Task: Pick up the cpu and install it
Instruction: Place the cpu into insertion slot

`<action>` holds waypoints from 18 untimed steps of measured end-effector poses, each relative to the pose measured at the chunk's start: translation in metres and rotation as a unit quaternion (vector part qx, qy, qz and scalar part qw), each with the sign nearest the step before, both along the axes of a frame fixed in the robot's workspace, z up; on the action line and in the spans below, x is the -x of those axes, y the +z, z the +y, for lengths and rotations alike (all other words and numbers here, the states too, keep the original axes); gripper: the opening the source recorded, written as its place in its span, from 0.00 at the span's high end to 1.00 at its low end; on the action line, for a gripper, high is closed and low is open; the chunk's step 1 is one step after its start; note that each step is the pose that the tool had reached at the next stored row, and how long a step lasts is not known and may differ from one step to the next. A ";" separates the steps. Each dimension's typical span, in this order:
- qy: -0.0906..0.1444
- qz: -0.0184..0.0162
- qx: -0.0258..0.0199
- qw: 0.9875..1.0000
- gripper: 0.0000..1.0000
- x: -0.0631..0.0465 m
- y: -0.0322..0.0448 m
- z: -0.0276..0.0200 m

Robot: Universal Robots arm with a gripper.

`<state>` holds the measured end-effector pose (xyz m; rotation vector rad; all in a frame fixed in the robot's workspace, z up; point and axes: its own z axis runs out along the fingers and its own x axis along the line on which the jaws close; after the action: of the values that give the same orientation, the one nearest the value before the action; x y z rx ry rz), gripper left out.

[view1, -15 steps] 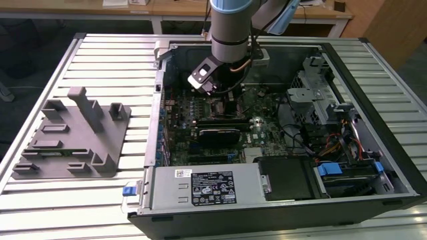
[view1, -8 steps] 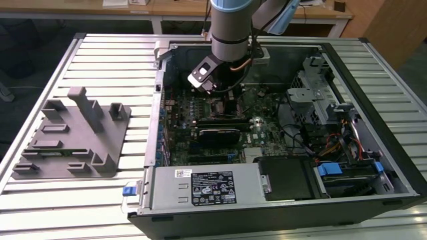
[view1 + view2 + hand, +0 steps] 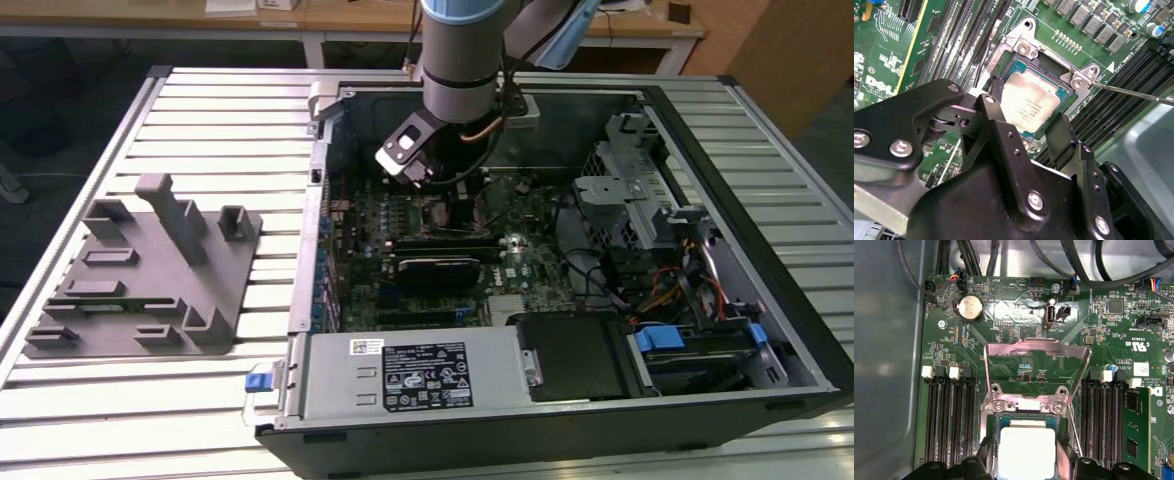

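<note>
**Figure: gripper at the socket.** The arm (image 3: 461,60) is reaching down into the open computer case (image 3: 747,200), which is lying on the slatted table (image 3: 200,110). A grey fixture (image 3: 147,270) is standing on the table beside the case, toward the table's edge at the exterior view's left.

In both wrist views the gripper (image 3: 1028,107) is straddling the cpu (image 3: 1026,100). Its two black fingers (image 3: 1060,131) are part open, wider than the chip, so the gripper is not holding the cpu.

The cpu (image 3: 1026,450) is sitting within the frame of the socket (image 3: 1024,47), near the middle of the motherboard (image 3: 944,347). Whether it is fully seated cannot be told. The metal load plate (image 3: 1036,346) is standing raised from the socket's edge. Memory slots (image 3: 949,420) are flanking the socket on both sides, and a coin cell (image 3: 969,308) is lying near the board's corner.
</note>
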<state>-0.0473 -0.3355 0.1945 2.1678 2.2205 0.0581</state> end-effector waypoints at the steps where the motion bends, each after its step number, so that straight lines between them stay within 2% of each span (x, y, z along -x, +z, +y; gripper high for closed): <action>1: 0.000 0.000 0.000 1.000 0.39 0.000 0.0001 0.0000; 18: 0.000 0.000 0.000 1.000 0.39 0.000 0.0175 0.0000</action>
<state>-0.0473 -0.3356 0.2121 2.1678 2.2205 0.0580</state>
